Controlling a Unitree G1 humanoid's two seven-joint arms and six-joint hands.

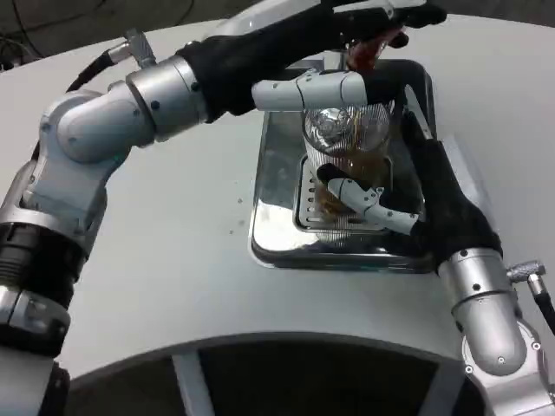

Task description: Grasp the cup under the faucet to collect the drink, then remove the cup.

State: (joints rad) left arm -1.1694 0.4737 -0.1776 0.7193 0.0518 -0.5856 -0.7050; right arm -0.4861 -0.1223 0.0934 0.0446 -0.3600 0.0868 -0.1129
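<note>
Right hand (pixel 381 186) comes up from the lower right of the frame and wraps the ribbed glass cup (pixel 347 156): one white finger crosses in front of the cup's lower part, another curves round its upper rim from the right, so the cup sits clasped between them. The cup stands upright at the centre right of the frame, on the slotted drain grate (pixel 310 208) of a shiny metal drip tray (pixel 277 182). Brown drink fills the cup's lower half, and something crumpled and silvery shows through the clear upper half. The cup's base appears to rest on the grate, though the finger in front hides part of it.

Left hand (pixel 373 22) reaches in from the left across the top of the frame, its dark-sleeved wrist passing above the tray. Its fingers lie on the faucet lever (pixel 371 50), a reddish-brown piece just above and behind the cup at the upper centre right; whether they grip it or only press on it cannot be told from this angle. The cup lies directly below this hand and close to it.

The tray rests on the white table (pixel 173 251), whose curved front edge runs across the bottom of the frame. A black cable (pixel 87 74) trails behind the left arm in the upper left.
</note>
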